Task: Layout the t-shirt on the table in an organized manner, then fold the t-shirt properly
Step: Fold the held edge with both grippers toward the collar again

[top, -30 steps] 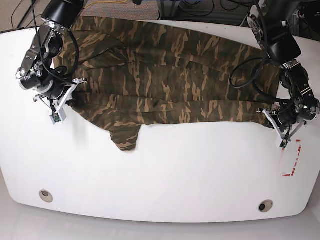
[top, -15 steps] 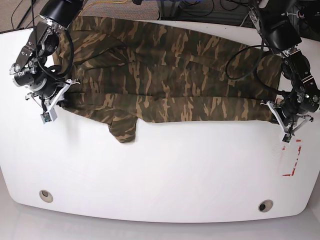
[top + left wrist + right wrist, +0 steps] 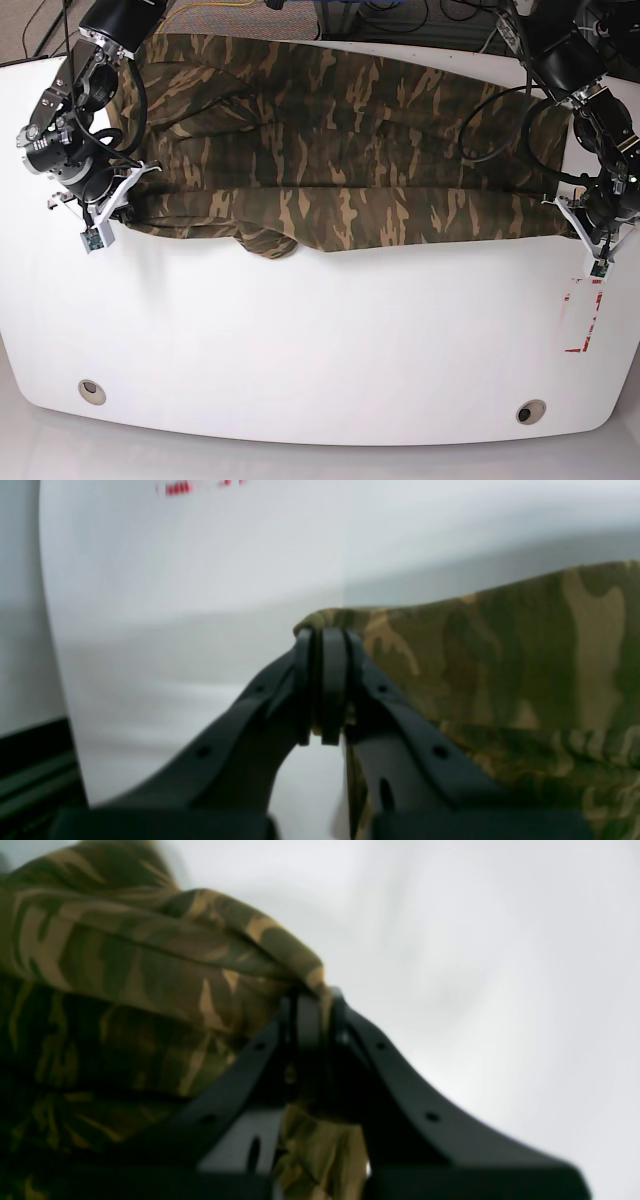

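Observation:
The camouflage t-shirt point(image 3: 350, 150) lies stretched across the far half of the white table point(image 3: 320, 340), its near edge almost straight. At the base view's right, my left gripper point(image 3: 575, 225) is shut on the shirt's near corner. The left wrist view shows the black fingers point(image 3: 322, 680) pressed together over the cloth's edge point(image 3: 500, 655). At the base view's left, my right gripper point(image 3: 122, 210) is shut on the opposite near corner. The right wrist view shows a fold of shirt point(image 3: 125, 965) pinched between the fingers point(image 3: 310, 1020). A small sleeve bulge point(image 3: 268, 243) hangs from the near edge.
A red-and-white tape mark point(image 3: 585, 320) sits near the table's right edge, just in front of my left gripper. Two round grommet holes point(image 3: 92, 391) point(image 3: 531, 411) lie near the front edge. Cables and dark equipment point(image 3: 400, 15) crowd behind the table.
Both grippers have moved outward and slightly back, pulling the shirt's near edge taut. The sleeve lobe that hung toward the front has drawn up into a small bulge.

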You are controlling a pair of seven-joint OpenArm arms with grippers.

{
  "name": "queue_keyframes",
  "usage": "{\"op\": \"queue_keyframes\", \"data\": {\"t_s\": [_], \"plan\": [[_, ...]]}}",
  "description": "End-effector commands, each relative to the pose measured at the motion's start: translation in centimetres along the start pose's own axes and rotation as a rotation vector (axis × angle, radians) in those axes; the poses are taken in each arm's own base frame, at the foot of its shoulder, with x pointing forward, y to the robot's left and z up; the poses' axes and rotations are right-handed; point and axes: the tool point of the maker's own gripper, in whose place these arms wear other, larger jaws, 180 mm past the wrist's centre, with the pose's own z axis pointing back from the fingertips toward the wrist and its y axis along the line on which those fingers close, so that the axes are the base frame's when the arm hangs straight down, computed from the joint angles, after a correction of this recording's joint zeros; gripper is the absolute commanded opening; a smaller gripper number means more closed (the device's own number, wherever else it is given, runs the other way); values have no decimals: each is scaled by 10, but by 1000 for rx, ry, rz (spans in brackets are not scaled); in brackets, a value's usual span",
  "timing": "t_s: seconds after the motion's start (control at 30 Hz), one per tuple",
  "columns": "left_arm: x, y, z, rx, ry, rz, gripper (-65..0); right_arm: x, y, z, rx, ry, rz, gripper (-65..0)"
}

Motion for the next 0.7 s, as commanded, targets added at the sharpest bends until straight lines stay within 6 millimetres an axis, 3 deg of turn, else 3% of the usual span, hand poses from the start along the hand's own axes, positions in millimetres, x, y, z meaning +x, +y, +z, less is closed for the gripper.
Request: {"op": "queue_keyframes", "data": {"t_s": [0.0,0.2,0.47,0.67], "plan": [[6,10,8,35,-23,-14,-646,15,-8,11,-37,-47,32,-650],[-1,13,17,61,-17,-44,-646,6,-4,12,-29,-27,33,-650],[-21,9,18,60,24,-59,-646,-11,19,15,84,-32,1,-650],[-37,8,18,59,63,-72,-646,-33,12,25,84,1,-58,-650]]}}
